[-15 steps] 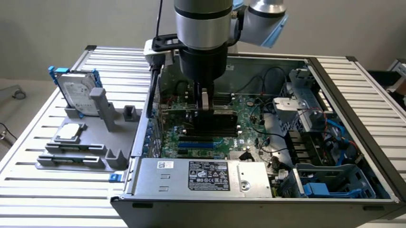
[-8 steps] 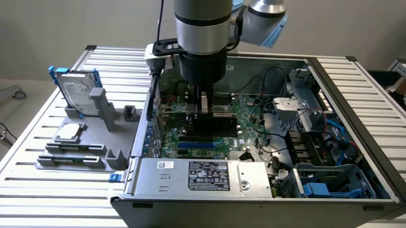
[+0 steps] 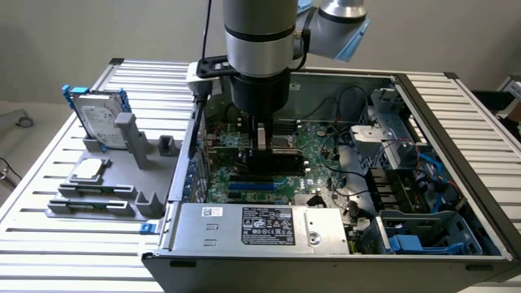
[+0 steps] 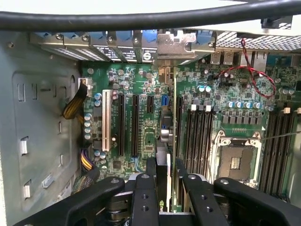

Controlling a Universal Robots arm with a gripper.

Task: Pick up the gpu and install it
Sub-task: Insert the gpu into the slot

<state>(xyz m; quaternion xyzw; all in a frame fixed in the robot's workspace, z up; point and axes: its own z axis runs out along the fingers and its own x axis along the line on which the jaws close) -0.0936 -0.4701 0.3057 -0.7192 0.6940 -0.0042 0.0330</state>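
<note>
The arm (image 3: 258, 36) comes straight down from twelve o'clock in the exterior view. Its grey wrist column stands upright over the middle of the open case (image 3: 423, 110), with a blue-capped joint bent off toward one o'clock. A black cable (image 4: 141, 19) runs across in front of the wrist camera.

The gripper (image 3: 266, 152) points straight down into the case. Its jaws are drawn in narrow and clamped on the gpu (image 3: 281, 163). In the wrist view the two dark fingers (image 4: 151, 172) press the card's faces from either side, and the gpu (image 4: 162, 184) stands on edge between them, with a green logo on its black cover.

The card is upright and runs lengthwise over the motherboard (image 3: 318, 137), low among the expansion slots (image 4: 135, 125). Its silver bracket (image 4: 176, 44) sits in line with the row of rear slot covers. Its lower edge seems to be at a slot, but I cannot tell whether it is seated or just above it. The CPU socket (image 4: 235, 162) lies beside the card, apart from it.

In the exterior view the power supply (image 3: 260, 229) fills the case at six o'clock. At nine o'clock, outside the case on the table (image 3: 65, 250), a grey tray (image 3: 122, 195) holds a hard drive (image 3: 102, 122) standing upright.
</note>
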